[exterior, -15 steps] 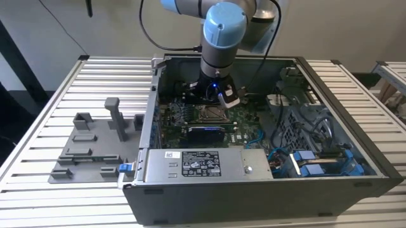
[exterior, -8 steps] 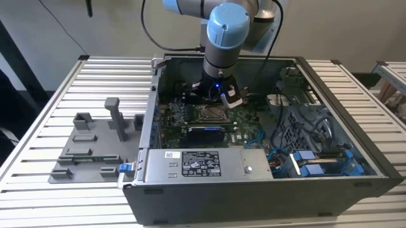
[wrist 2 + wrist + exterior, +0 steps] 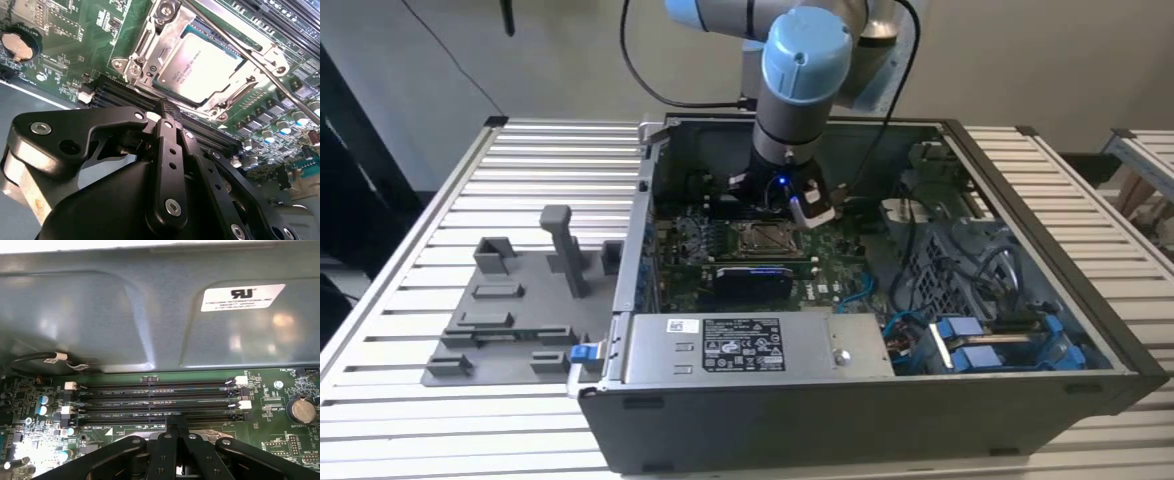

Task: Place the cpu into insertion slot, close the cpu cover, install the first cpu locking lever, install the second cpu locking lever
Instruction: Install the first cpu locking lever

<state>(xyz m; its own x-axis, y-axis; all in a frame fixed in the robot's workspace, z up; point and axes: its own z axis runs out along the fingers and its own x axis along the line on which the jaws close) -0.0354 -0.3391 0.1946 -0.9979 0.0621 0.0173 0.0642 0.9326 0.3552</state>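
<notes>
Green motherboard [image 3: 65,45] — cpu [image 3: 205,67] flat in insertion slot [image 3: 141,60], metal top upward — gripper [image 3: 167,107] fully together, empty.

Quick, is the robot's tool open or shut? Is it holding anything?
The tool: closed, fingertips together, holding nothing. The chip already sits in its socket.

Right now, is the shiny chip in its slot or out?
In. The cpu lies flat inside the insertion slot, with the cpu cover framing its edges.
</notes>
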